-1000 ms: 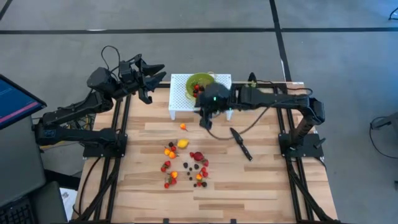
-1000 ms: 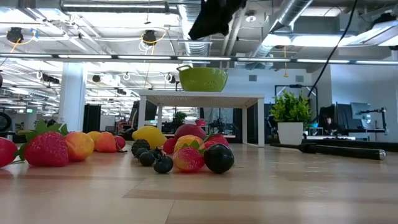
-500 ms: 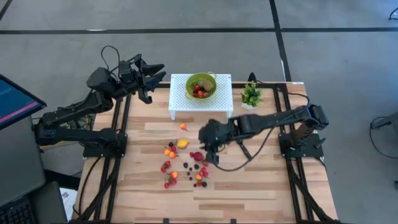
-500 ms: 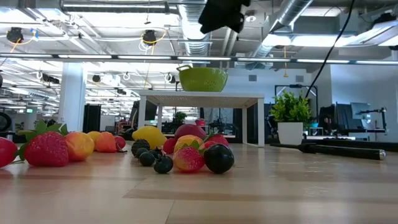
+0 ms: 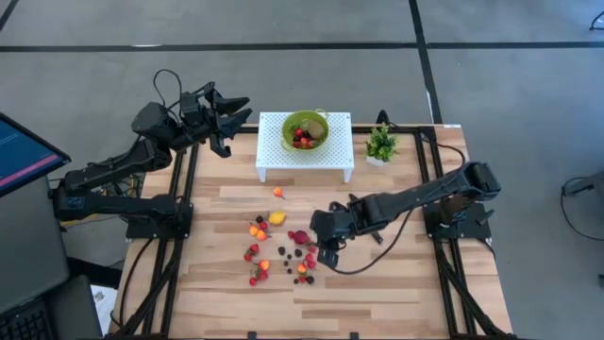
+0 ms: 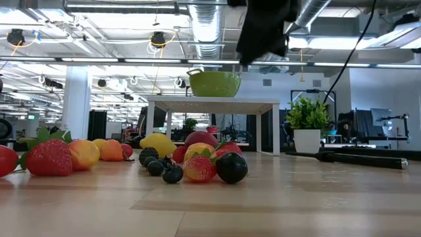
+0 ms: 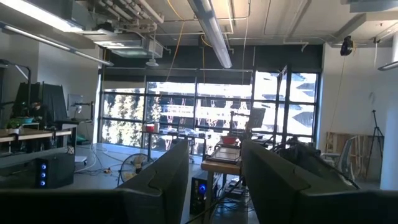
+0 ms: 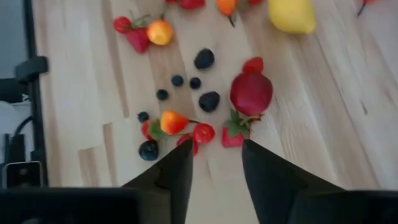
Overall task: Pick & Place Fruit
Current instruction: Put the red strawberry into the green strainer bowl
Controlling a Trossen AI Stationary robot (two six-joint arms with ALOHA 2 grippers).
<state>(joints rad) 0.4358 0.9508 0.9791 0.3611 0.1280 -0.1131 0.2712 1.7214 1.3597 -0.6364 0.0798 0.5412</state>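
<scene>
Even, bright overhead light falls on the table [image 5: 377, 283], with soft short shadows; ceiling strips [image 6: 131, 60] glare in the low view, windows [image 7: 205, 118] blow out behind dim interior, and the near fingers [image 8: 273, 180] look blurred

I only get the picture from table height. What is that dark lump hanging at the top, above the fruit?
Observer: That is the right gripper, pointing down over the scattered fruit. Its fingers are apart, with nothing between them.
Visitor: Is there anything in the green bowl? I only see its side.
Observer: Yes. From above, the bowl holds a few red pieces of fruit.
Visitor: And is there a second arm?
Observer: Yes. The left gripper waits open and raised at the table's far left corner, facing out into the room.
</scene>
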